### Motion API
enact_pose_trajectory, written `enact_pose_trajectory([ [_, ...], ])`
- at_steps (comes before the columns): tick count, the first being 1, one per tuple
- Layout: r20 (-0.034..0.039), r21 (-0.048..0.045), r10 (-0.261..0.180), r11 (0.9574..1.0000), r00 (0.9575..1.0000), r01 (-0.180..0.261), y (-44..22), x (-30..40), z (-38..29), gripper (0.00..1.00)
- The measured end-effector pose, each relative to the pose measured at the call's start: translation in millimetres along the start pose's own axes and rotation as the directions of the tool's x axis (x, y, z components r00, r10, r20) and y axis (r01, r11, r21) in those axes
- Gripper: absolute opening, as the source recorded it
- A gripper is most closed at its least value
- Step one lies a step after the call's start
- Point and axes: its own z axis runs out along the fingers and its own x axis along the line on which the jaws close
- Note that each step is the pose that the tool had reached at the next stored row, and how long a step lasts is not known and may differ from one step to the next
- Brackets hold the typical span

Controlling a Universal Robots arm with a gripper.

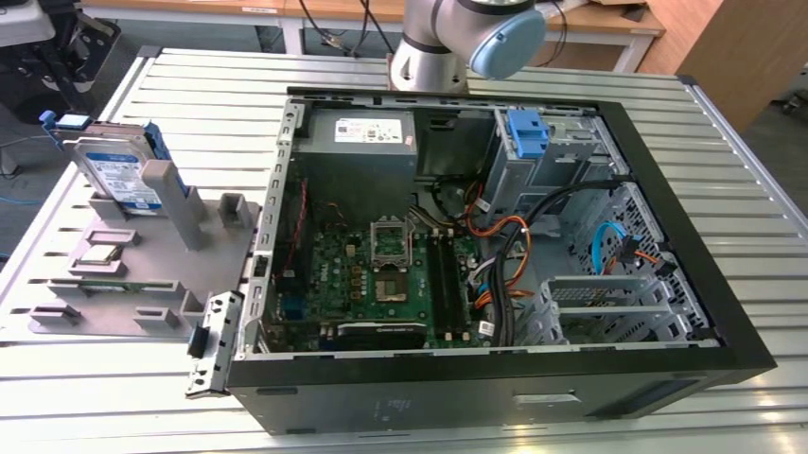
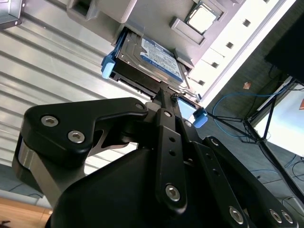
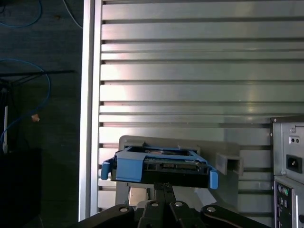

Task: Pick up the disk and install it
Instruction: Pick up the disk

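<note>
The disk (image 1: 120,175), a silver drive with a blue-and-white label and blue rails, stands on edge in a slot of the grey holder (image 1: 139,284) at the exterior view's left. Both wrist views look onto it: its labelled face (image 2: 152,57) in the second wrist view, its blue-railed upper edge (image 3: 161,166) in the first wrist view. My gripper (image 2: 161,91) (image 3: 164,186) has its two dark fingers drawn together, shut on nothing. The tips point at the disk's edge and stay apart from it.
An open computer case (image 1: 745,312) lies at the exterior view's right, with motherboard, cables, a grey power supply (image 1: 360,132) and a light-blue bracket (image 1: 528,132) at its far side. The arm's base (image 1: 430,57) stands behind it. A small chip (image 2: 202,18) rests on the holder.
</note>
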Motion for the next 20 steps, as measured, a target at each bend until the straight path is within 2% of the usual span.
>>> enact_pose_trajectory([
  [6,-0.0002,0.0002,-0.003,1.0,1.0,0.003,0.0,0.0,0.0,0.11],
  [20,-0.0022,0.0021,-0.041,0.9991,0.9991,0.041,0.0,0.0,0.0,0.11],
])
